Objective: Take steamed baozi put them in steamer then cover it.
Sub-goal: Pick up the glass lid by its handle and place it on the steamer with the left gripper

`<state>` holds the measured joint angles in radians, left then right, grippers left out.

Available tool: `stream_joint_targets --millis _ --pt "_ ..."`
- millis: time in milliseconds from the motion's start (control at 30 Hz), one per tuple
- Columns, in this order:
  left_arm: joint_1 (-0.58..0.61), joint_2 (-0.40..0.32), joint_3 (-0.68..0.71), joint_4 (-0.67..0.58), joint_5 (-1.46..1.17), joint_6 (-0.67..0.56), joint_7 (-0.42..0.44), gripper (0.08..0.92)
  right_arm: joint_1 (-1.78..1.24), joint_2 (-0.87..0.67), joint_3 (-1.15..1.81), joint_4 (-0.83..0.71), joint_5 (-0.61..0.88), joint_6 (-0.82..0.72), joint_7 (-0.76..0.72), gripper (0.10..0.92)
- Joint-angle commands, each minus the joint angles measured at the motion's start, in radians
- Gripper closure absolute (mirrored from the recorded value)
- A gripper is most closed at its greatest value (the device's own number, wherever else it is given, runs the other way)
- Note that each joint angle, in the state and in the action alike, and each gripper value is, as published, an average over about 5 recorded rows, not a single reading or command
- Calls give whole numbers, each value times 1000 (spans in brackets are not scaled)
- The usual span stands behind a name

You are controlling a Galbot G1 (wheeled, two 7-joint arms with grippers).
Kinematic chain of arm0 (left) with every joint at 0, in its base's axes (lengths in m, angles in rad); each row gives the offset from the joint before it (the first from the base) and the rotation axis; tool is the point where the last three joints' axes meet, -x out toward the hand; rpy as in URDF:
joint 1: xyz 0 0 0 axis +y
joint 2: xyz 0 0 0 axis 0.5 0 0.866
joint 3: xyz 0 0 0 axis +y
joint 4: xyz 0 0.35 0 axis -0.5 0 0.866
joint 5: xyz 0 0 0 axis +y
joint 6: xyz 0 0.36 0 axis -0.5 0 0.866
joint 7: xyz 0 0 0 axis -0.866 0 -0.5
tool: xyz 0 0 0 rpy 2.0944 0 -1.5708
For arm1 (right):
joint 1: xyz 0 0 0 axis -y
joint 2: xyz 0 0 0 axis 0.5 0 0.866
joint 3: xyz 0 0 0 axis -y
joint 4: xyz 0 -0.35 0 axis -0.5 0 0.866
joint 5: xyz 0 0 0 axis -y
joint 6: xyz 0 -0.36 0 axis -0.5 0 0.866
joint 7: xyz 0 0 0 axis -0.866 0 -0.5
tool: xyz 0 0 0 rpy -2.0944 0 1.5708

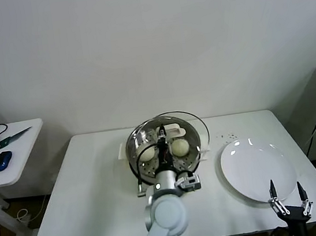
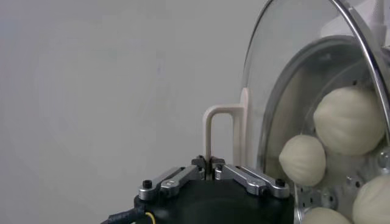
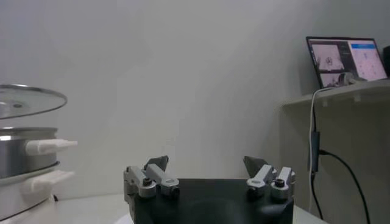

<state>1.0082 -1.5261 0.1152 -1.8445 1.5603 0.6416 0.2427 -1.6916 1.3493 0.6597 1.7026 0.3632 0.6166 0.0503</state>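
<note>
The steamer [image 1: 134, 146] stands at the table's middle, a steel pot on a white base. Cream-white steamed baozi [image 1: 180, 147] lie on its perforated tray; the left wrist view shows several baozi [image 2: 349, 120] through the glass. My left gripper [image 1: 163, 145] is shut on the white handle [image 2: 210, 131] of the cover [image 1: 197, 125]. The glass cover [image 3: 29, 101] hangs just above the steamer [image 3: 21, 155], shifted a little to the back right. My right gripper [image 1: 286, 193] waits open and empty at the front right edge, right gripper [image 3: 207, 165] with its fingers wide apart.
A flat white plate [image 1: 257, 169] lies right of the steamer, just behind the right gripper. A side table [image 1: 17, 154] with a mouse and scissors stands at far left. A laptop [image 3: 346, 61] sits on a shelf with a hanging cable.
</note>
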Motion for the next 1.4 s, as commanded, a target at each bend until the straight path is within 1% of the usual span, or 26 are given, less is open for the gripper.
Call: stream_joint_targets --millis 33,300,400,633,1233,1333,1400 --pt "-11 -42 29 39 29 10 -12 863 -2 1 6 -1 1 4 2 203" --pt "12 26 -2 31 31 -1 -8 863 -4 5 6 -2 -2 9 1 203" --pt "13 39 -13 38 29 -2 -7 863 -8 4 7 -1 -3 13 1 203" --pt "-3 40 -22 71 29 -6 -19 863 -9 4 10 -4 -3 21 1 203" --pt "3 32 -34 97 23 -19 -56 863 -11 7 10 -1 -13 32 -2 203" --pt "4 31 -32 94 16 -22 -60 828 -11 6 10 0 -13 31 -4 203" --pt "3 32 -33 93 10 -24 -63 774 -11 5 10 1 -13 29 -5 203"
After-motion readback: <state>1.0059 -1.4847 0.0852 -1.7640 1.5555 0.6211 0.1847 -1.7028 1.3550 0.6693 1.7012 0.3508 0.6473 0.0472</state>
